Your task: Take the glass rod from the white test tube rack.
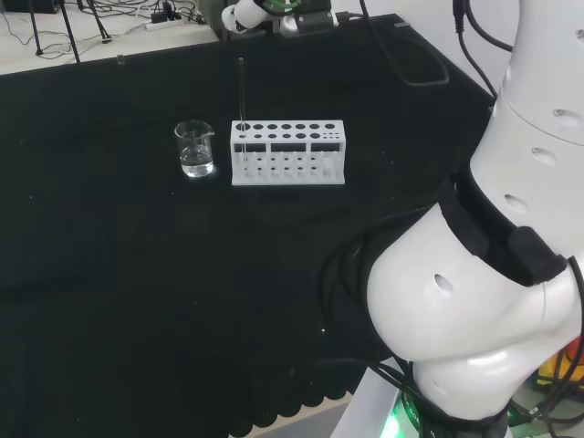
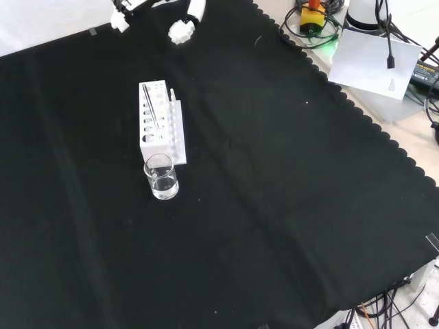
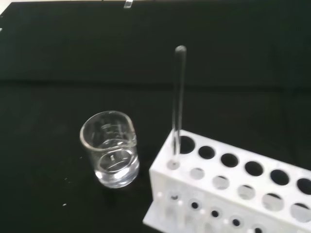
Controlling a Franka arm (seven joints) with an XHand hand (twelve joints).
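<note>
The white test tube rack (image 1: 287,152) (image 2: 162,123) stands on the black cloth. A clear glass rod (image 1: 241,91) (image 2: 151,106) stands upright in the rack's end hole, the one nearest the beaker. In the wrist view the rod (image 3: 179,102) rises well above the rack (image 3: 228,194). The hand (image 2: 184,29) comes in at the front view's top edge, above and apart from the rack, its white fingertips spread with nothing between them. In the head view part of the hand (image 1: 245,13) is at the top edge, beyond the rod.
A small glass beaker (image 1: 195,149) (image 2: 162,177) (image 3: 111,150) with a little clear liquid stands close beside the rack's rod end. The arm's white links (image 1: 474,301) take up the head view's right. The cloth's scalloped edge (image 2: 357,110), cables and a white sheet (image 2: 374,58) lie beyond.
</note>
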